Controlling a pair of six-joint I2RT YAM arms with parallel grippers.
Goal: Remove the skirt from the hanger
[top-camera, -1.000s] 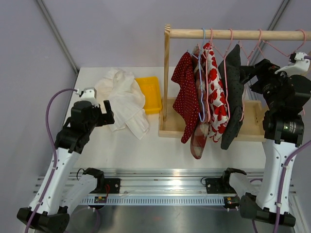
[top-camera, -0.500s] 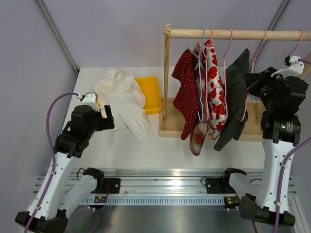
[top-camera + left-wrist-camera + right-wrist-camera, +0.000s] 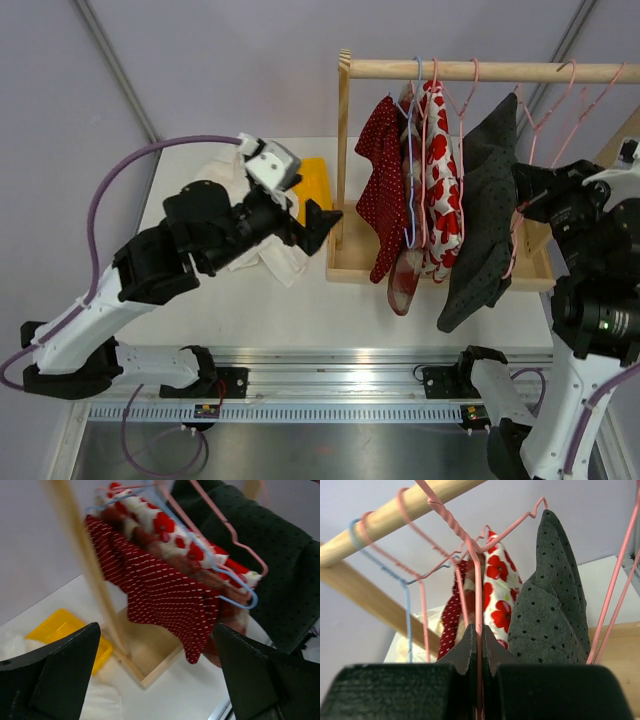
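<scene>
No legible text, label, brand or number in any view. The hung garments [image 3: 440, 190] under the rod [image 3: 480, 71] show dot, flower and plaid prints only.

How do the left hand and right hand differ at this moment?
The left hand is open and empty; the right hand is shut on the pink hanger wire. The left hand hangs beside the rack's wooden post, facing the red dotted garment; the right hand sits by the dark dotted skirt. Both are raised off the table.
</scene>
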